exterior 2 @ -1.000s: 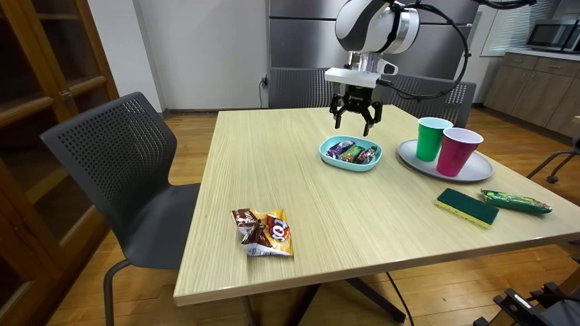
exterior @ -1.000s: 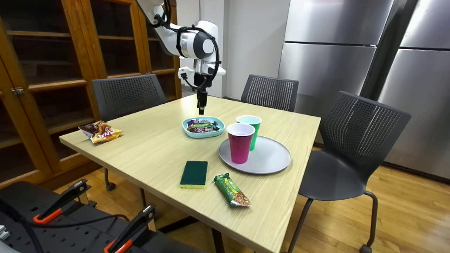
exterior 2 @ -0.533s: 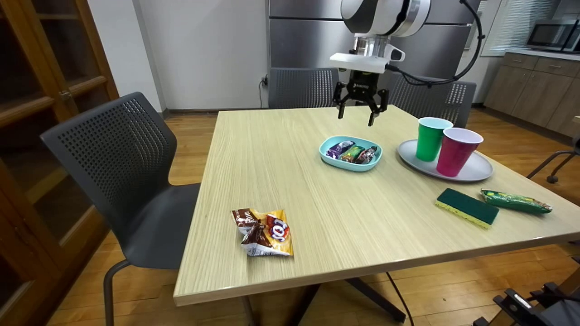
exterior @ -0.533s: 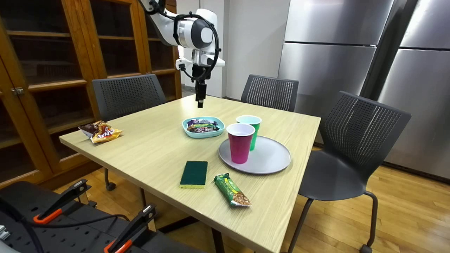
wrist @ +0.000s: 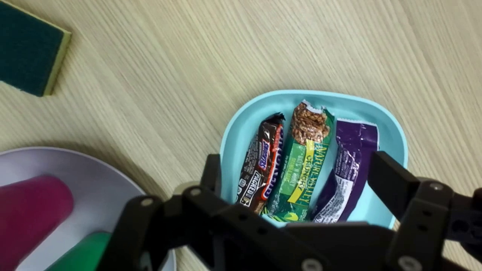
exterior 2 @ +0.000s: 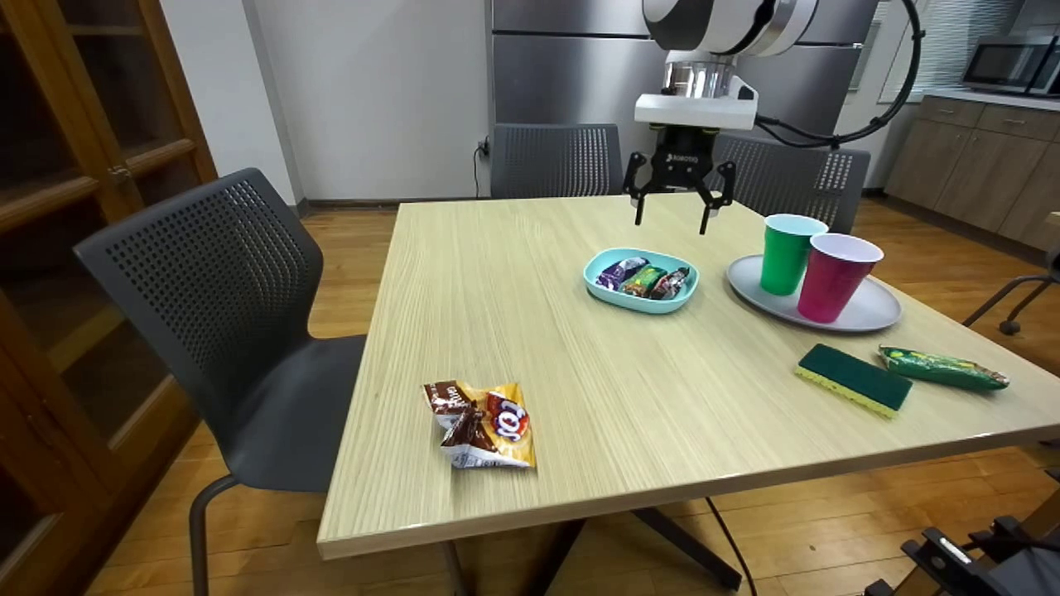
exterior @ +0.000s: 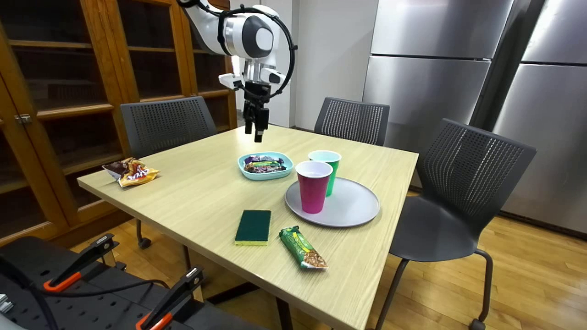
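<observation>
My gripper (exterior 2: 671, 227) hangs above the table with its jaws wide apart and nothing between them. Nearest to it is a light blue bowl (exterior: 243, 172), lower down and not touched. In the wrist view the bowl holds three wrapped bars lying side by side: a dark brown Snickers bar (wrist: 263, 162), a green Nature Valley bar (wrist: 303, 165) and a purple bar (wrist: 350, 165). Both black fingers (wrist: 391, 180) overlap the bowl's sides in that view, and the gripper body hides its lower edge.
A grey plate (exterior: 355, 206) carries a magenta cup (exterior: 312, 190) and a green cup (exterior 2: 782, 257). Closer to a table edge lie a dark green sponge (exterior: 253, 225) and another green bar (exterior: 300, 247). A yellow-brown snack bag (exterior 2: 489, 426) rests near a corner. Chairs surround the table (exterior 2: 513, 331).
The gripper has risen and drawn back from the bowl, turning somewhat, so both fingers now show separately in both exterior views. Its jaws stayed apart. The objects on the table have not moved.
</observation>
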`<state>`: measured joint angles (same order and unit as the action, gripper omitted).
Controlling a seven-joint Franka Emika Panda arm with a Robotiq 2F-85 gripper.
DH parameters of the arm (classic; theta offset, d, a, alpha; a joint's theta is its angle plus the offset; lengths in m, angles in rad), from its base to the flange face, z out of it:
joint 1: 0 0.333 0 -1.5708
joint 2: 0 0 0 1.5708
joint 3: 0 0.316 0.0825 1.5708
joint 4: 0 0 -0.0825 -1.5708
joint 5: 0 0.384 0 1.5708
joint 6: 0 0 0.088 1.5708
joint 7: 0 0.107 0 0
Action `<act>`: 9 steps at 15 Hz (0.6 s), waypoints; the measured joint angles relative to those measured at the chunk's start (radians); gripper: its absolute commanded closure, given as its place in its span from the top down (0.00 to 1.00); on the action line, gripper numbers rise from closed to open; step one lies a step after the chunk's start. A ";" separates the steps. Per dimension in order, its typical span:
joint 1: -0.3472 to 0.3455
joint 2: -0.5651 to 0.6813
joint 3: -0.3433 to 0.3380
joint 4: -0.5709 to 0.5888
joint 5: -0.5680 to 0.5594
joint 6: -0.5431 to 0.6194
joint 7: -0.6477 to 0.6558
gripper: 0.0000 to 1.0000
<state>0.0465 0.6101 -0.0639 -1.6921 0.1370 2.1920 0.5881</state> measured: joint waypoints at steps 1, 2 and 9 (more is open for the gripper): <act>0.000 -0.012 -0.001 -0.019 -0.005 0.001 -0.028 1.00; 0.000 -0.025 -0.002 -0.038 -0.012 0.001 -0.055 1.00; 0.000 -0.055 -0.009 -0.094 -0.046 0.008 -0.130 1.00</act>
<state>0.0463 0.5554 -0.0730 -1.7864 0.0911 2.1997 0.4585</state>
